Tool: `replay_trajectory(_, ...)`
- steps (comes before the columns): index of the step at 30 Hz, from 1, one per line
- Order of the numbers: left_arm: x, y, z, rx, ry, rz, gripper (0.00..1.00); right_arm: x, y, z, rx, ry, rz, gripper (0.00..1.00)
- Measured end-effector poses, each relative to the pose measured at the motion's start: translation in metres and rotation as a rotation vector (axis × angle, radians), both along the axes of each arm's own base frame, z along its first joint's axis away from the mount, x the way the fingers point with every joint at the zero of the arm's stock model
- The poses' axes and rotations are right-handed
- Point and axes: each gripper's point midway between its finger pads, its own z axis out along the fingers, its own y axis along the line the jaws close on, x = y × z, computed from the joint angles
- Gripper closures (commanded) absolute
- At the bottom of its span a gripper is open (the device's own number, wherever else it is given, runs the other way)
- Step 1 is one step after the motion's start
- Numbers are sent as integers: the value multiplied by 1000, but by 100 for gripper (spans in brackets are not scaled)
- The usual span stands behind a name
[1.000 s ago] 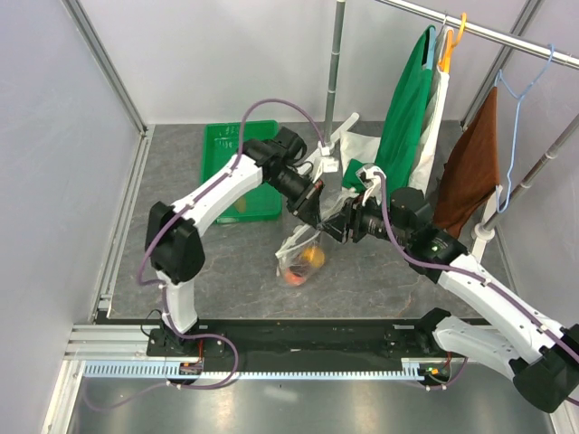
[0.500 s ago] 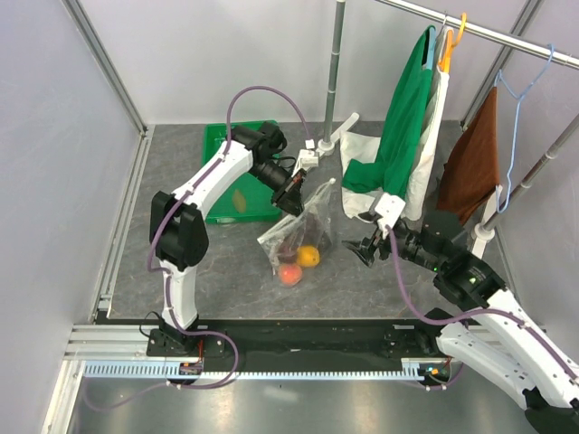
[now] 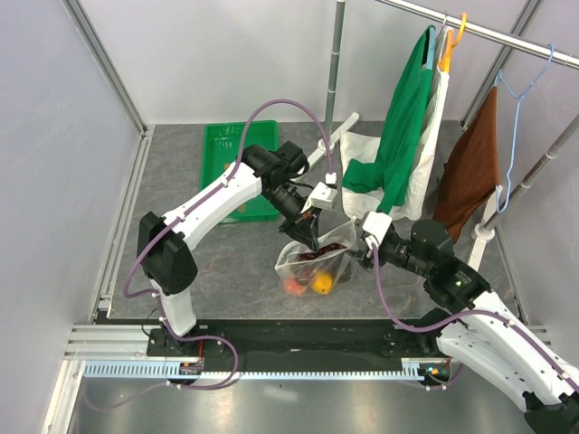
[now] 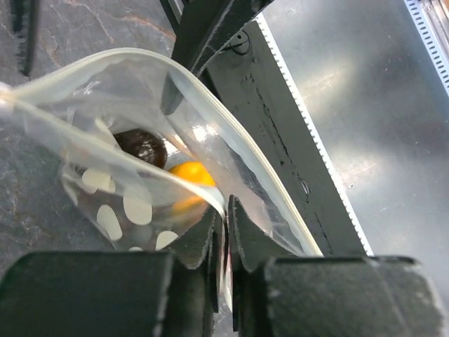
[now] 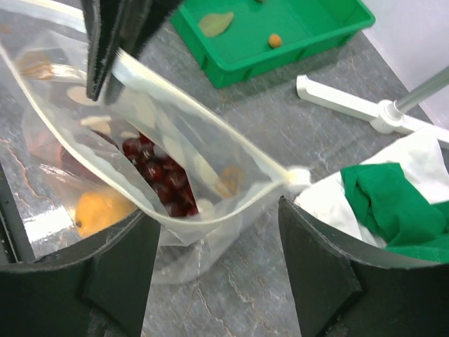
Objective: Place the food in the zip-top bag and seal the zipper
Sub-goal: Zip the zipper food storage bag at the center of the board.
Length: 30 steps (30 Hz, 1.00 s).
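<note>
Left gripper [image 4: 221,210]: we record the jaws pressed together on one rim of the zip-top bag [image 4: 133,200], pinching it at the zipper [image 5: 210,126] strip. Right gripper [image 5: 214,217]: jaws wide apart, with the bag's mouth corner between them; we cannot tell whether they touch it. The mouth gapes, unsealed. Inside the bag, below both jaws, are the orange [image 4: 189,174], plum [image 4: 140,146], grape bunch [image 5: 158,175] and peach [image 3: 294,286]. Beyond the right jaws lie a green tray [image 5: 316,21] and a cloth [image 5: 393,203].
</note>
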Motion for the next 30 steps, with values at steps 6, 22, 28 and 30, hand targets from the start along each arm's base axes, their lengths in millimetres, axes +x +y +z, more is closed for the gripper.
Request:
replay_trajectory(6,-2,-2,3,-16,21,-2,62,4,6,4,22,-15,11,28)
replay_trajectory(22,-23,-16,3,152,275,97,24,7,9,-4,-3,-1,21,31)
replay_trajectory(28,-11,-15,-27,319,213,255,66,6,7,1,13,-9,12,32)
replay_trajectory(30,-6,-13,-33,349,163,300,93,4,6,2,20,-5,7,29)
